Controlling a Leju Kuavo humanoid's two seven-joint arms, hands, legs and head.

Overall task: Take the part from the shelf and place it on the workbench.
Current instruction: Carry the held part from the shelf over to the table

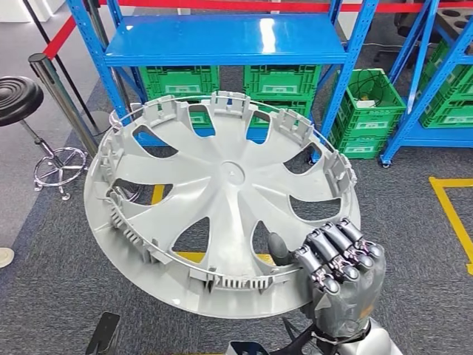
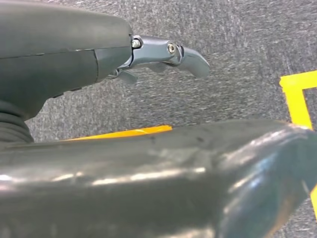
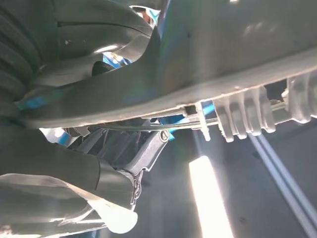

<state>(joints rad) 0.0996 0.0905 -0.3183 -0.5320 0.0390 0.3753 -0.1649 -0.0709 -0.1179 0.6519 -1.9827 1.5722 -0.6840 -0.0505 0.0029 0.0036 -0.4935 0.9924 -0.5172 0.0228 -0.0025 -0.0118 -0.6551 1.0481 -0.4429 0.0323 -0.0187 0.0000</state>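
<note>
One grey spoked wheel cover [image 1: 223,200] (clip-ribbed inner face up) sits in front of the blue shelf [image 1: 226,38], its near rim gripped by the right hand [image 1: 340,270], fingers curled over.

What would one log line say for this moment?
right hand: grips hubcap rim | left hand: holds nothing | hubcap: off shelf, carried

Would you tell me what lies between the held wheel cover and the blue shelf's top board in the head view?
In the head view, green crates on the lower level sit between the wheel cover, which the right hand grips, and the blue shelf board.
</note>
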